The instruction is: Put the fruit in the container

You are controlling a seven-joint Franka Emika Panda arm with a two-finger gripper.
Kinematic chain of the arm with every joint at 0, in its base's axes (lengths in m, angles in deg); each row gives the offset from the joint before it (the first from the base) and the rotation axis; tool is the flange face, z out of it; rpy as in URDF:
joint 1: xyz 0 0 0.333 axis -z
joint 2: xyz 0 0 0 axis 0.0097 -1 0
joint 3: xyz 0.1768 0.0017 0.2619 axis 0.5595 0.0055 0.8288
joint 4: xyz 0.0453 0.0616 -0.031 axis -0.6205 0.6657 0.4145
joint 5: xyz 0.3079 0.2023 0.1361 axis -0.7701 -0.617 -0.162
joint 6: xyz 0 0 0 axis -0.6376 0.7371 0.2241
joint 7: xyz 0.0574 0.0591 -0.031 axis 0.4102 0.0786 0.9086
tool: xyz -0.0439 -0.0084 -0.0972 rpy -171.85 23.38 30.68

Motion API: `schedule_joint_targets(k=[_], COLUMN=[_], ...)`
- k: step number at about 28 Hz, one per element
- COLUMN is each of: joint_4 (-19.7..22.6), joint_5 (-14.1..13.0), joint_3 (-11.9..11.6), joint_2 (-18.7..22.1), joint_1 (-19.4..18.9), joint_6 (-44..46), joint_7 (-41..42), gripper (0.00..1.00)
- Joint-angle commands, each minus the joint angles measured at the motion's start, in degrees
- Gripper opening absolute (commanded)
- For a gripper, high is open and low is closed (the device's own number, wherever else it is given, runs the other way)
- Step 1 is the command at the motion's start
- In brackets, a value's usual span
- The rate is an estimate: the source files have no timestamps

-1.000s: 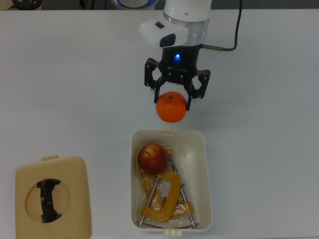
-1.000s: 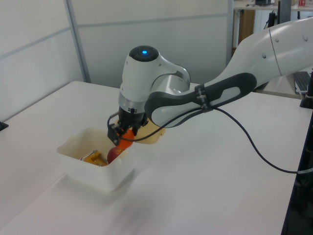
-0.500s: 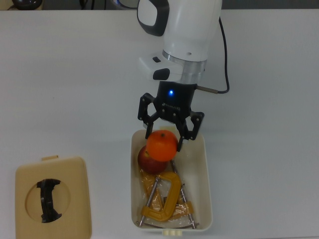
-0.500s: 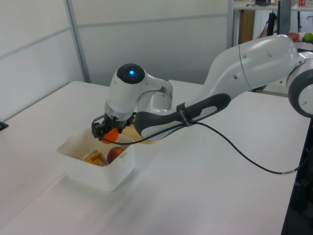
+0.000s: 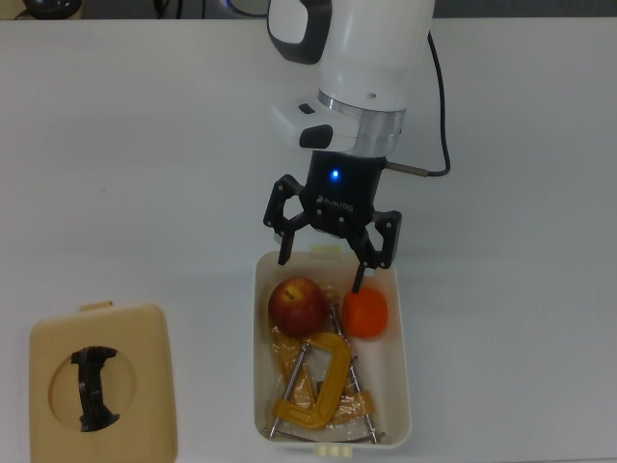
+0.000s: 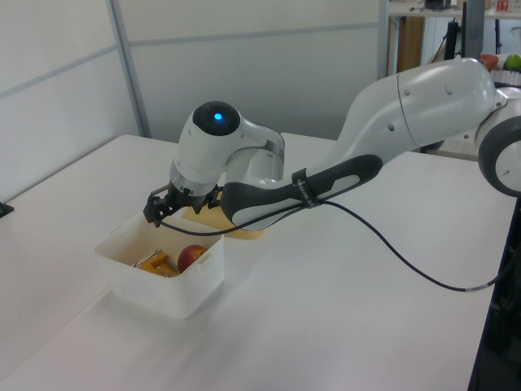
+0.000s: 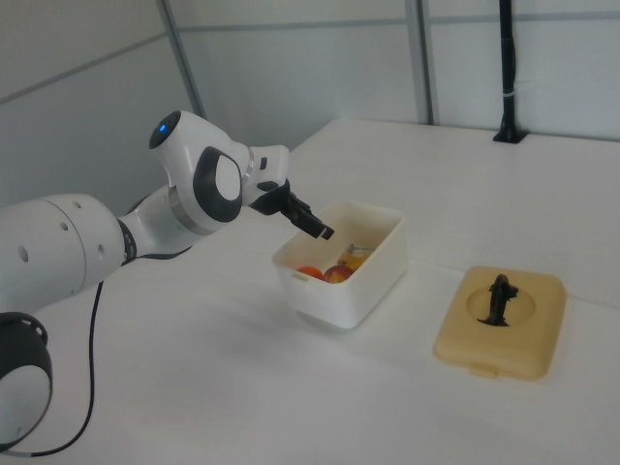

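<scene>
Hovering over tub (image 5: pixel 400 386) end, gripper (image 5: pixel 332 258) spread wide, empty. Orange (image 5: pixel 364 313) in tub beside apple (image 5: pixel 297 305), probably resting on tub floor beside yellow clamp (image 5: pixel 316 384). Both fruits inside; task looks done.

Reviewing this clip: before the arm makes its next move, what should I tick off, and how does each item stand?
1. Orange inside the container: ok, beside the clamp.
2. Apple inside the container: ok.
3. Gripper empty, jaws spread: ok.
4. Fingers clear of the orange: ok; in the top view one fingertip sits at its edge, but well above it.
5. No fruit on the table: ok.
6. Lid clear of the arm's way: ok, lying apart on the table.
</scene>
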Motion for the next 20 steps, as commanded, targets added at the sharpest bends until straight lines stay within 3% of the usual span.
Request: schedule_joint_targets(k=[1, 5, 6, 9, 12, 20], joint_4=[5.94, 6.04, 5.69, 5.07, 4.89, 4.89], joint_5=[-5.65, -18.41, -23.05, -27.75, -30.3, -30.31], joint_3=[-0.08, -0.35, -0.52, -0.78, -3.24, -11.32], joint_2=[6.18, 8.04, 9.0, 11.55, 14.98, 19.29], joint_1=[1.41, 2.56, 3.26, 4.75, 5.46, 3.09], joint_6=[5.68, 11.92, 17.16, 24.84, 33.98, 44.98], joint_7=[8.89, 22.61, 29.44, 37.74, 45.14, 56.66], gripper=[1.0, 1.0, 1.0, 1.0, 1.0, 1.0])
